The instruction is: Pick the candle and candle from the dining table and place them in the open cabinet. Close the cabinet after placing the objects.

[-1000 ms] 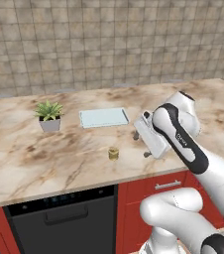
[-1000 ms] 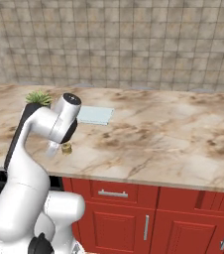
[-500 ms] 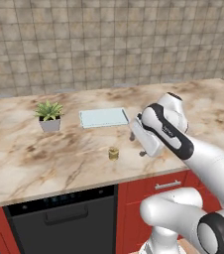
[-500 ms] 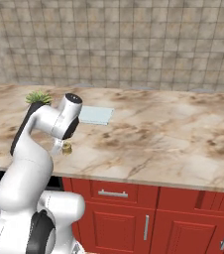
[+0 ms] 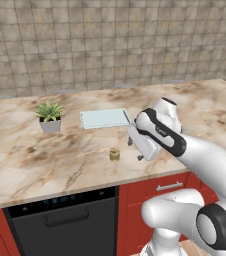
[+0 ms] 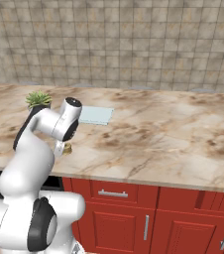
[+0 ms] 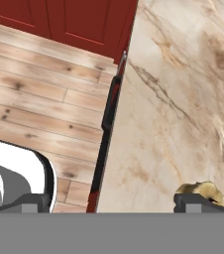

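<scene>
Right now my tool (image 5: 137, 150) hangs low over the front part of the tabletop (image 5: 25, 160), just to the right of the squat olive-gold candle (image 5: 114, 155), near it but not touching as far as I can tell. In the hand view one dark fingertip (image 7: 203, 202) stands right against the candle's (image 7: 199, 189) pale golden top, the other fingertip (image 7: 32, 202) sits far across the frame, so I read the jaws as spread wide with nothing between them. From the right base view the candle (image 6: 67, 148) peeps out just beside the arm's dark-banded wrist, close to the counter's front edge.

The candle is a short stub, rounded, with a dull waxy gold look. The tabletop is polished beige marble with brown veins and rusty blotches. Behind the candle lies a flat pale blue-grey rectangular board (image 5: 105, 118), and to its left a spiky green plant (image 5: 50, 116) in a small grey pot. Below the edge I see glossy red panelled fronts (image 6: 134, 218) with silver bar handles and a black dishwasher panel (image 5: 60, 220). The hand view also catches wooden plank flooring (image 7: 39, 109), light brown with darker knots.
</scene>
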Robot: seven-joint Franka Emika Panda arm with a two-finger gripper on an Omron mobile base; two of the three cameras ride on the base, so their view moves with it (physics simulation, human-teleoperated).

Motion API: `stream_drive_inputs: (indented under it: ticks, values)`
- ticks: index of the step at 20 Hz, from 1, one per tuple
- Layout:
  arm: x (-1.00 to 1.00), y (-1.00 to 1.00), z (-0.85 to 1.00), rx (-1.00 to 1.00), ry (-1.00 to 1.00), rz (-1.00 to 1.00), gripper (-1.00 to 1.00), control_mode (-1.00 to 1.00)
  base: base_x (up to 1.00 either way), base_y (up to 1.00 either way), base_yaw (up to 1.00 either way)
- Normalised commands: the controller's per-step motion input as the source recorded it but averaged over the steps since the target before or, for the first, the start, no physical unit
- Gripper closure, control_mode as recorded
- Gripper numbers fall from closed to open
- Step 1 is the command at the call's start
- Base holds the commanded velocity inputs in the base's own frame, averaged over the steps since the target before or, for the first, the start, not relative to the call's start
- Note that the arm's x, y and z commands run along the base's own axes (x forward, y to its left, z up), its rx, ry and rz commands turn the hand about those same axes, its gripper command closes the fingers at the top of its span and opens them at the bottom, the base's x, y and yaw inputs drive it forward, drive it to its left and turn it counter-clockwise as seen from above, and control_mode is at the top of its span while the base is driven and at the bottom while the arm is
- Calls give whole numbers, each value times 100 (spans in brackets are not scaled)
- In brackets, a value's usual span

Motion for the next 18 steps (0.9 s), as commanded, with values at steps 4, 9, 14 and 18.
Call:
stream_drive_inputs:
  ticks: [4,9,14,18]
  values:
    - [21,7,-16,0,0,0,-100,-100,0,0,0]
    - [26,3,-15,-1,0,0,-100,-100,0,0,0]
    - [26,2,-9,-1,0,-1,-100,-100,0,0,0]
    - [26,1,-9,-2,0,-2,-100,-100,0,0,0]
